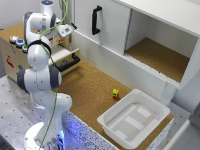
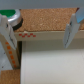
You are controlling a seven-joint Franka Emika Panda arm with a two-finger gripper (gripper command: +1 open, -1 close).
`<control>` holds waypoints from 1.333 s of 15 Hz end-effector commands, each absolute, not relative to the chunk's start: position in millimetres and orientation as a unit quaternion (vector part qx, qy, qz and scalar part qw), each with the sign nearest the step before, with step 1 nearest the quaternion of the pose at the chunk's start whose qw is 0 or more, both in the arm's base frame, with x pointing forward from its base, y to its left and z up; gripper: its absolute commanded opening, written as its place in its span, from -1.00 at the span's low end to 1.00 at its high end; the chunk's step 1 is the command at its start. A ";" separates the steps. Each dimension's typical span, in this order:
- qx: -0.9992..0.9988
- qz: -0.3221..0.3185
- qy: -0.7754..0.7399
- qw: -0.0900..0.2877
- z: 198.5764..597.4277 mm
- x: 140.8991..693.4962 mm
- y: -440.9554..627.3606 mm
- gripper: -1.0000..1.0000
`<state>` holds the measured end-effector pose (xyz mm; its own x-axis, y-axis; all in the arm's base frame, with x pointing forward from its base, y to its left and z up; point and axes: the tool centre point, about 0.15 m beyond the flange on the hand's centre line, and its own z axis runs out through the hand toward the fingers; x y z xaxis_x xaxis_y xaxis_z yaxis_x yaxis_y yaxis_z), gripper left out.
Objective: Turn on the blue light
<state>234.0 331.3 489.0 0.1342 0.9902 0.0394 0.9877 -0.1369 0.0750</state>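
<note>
The blue light, a small rigid blue-capped button, sits on top of a wooden box at the counter's far corner on the exterior view's left, beside a reddish button; it likely needs only a light downward press on its cap, not a grasp. The gripper hangs spread above the cork counter, holding nothing

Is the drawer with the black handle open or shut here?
Open. In the exterior view the drawer juts out from the wooden box, its black handle standing clear of the box front.
</note>
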 end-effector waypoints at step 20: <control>0.734 0.050 0.677 0.029 515.3 185.0 547.8 -1.00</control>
